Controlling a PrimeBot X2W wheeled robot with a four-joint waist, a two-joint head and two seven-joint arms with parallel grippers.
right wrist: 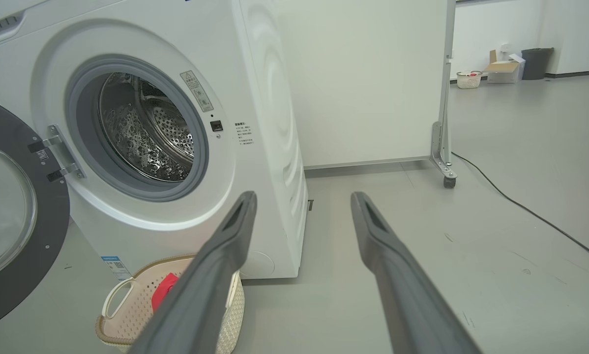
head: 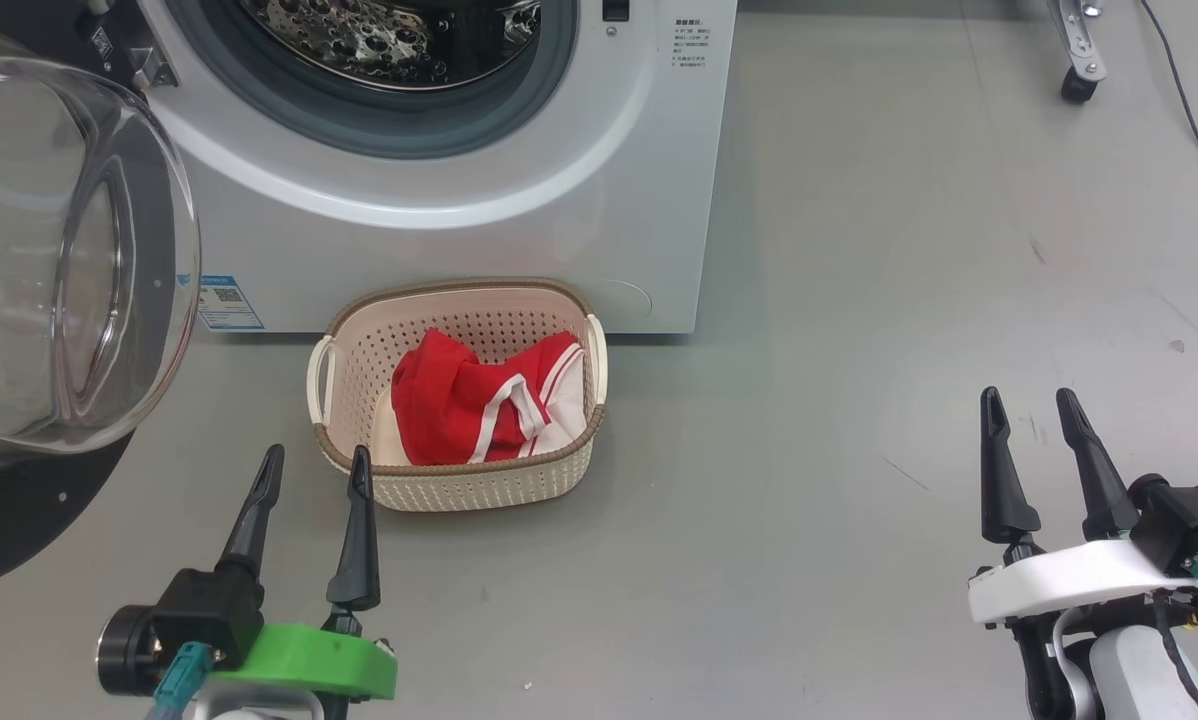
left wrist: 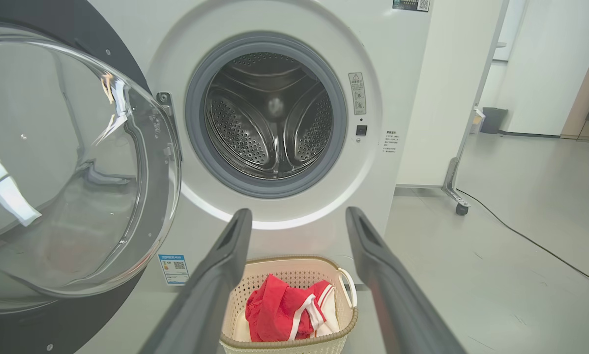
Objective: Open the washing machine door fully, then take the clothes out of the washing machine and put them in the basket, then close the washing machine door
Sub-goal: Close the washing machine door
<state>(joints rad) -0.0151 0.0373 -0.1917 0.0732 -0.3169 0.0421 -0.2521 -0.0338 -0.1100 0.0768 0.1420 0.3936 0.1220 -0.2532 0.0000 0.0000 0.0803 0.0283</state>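
At the far left the washing machine door (head: 69,260) stands swung wide open, its clear glass bowl bulging toward the camera and its black rim running down to the lower left corner. Just right of it, at the lower left of the head view, the left fingers (head: 359,530) stand spread apart and grip nothing; one tip overlaps the near left corner of the basket (head: 479,490) in that view. The basket sits on the grey floor (head: 809,450), close up against the front of the washing machine (head: 559,200) and below its round opening. The clothes (head: 469,405) lie bunched inside the basket, red fabric with white stripe trim, toward its right half. Above, the drum (left wrist: 270,123) shows its perforated steel inside the grey gasket. Well to the right, over bare floor, the right fingers (head: 1004,480) are likewise parted and hold nothing. At the upper right a caster foot (head: 1077,85) and a dark cable (head: 1189,100) rest on the floor.
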